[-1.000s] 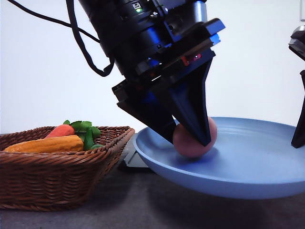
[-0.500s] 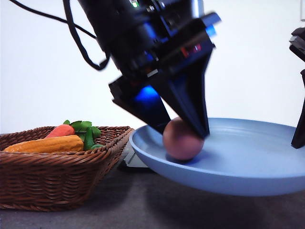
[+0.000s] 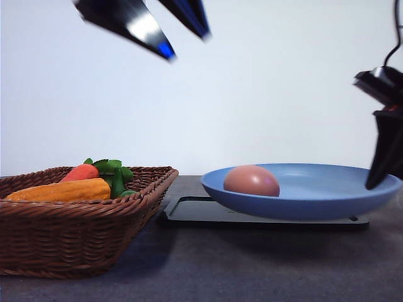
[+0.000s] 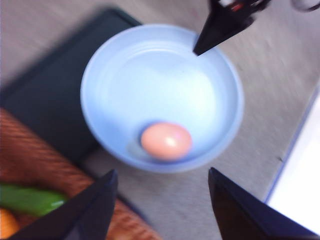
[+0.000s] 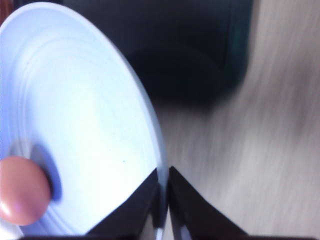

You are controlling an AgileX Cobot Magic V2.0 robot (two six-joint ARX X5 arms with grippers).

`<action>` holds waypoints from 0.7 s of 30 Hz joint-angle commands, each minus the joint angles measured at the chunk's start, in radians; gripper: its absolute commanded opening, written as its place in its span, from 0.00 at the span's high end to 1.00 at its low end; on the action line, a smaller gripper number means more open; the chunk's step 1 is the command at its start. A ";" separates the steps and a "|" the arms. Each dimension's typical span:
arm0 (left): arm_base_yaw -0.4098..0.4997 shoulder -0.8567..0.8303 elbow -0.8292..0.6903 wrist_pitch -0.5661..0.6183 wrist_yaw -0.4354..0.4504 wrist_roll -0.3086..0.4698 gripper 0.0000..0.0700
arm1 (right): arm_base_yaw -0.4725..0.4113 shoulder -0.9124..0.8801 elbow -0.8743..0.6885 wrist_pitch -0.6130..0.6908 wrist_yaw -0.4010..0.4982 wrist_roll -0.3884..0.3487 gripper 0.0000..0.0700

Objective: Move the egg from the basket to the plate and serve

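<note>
Now the egg (image 3: 251, 180) lies free on the plate (image 3: 327, 195), toward the plate's basket-side rim, long axis level and running along that rim. No writing can be read anywhere. A second ago my left tool (image 3: 165, 28) clamped the egg down in the plate; it has since let go and risen well above the plate, fingers spread wide. My right tool (image 5: 164, 189) pinches the plate's far rim, fingers closed narrow. The basket (image 3: 75, 220) sits beside the plate, which has lowered toward the black tray (image 3: 195, 211).

Left tool (image 4: 160, 210) spread (right (image 5: 164, 197) seemingly pinched)
</note>
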 commanded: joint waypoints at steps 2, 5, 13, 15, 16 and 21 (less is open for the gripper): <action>-0.007 -0.063 0.018 -0.019 -0.030 -0.002 0.46 | -0.004 0.106 0.101 0.015 -0.014 -0.013 1.00; -0.007 -0.141 0.018 -0.049 -0.073 -0.002 0.46 | -0.009 0.208 0.195 0.018 -0.014 -0.016 1.00; -0.007 -0.311 0.018 -0.079 -0.158 -0.022 0.46 | -0.009 0.455 0.406 0.031 -0.015 -0.016 1.00; -0.007 -0.334 0.018 -0.080 -0.163 -0.022 0.46 | -0.009 0.490 0.430 0.031 -0.015 -0.016 1.00; -0.007 -0.343 0.018 -0.080 -0.163 -0.022 0.46 | -0.009 0.503 0.437 0.031 -0.014 -0.017 1.00; -0.007 -0.360 0.018 -0.080 -0.163 -0.022 0.46 | -0.009 0.523 0.443 0.032 -0.010 -0.028 0.92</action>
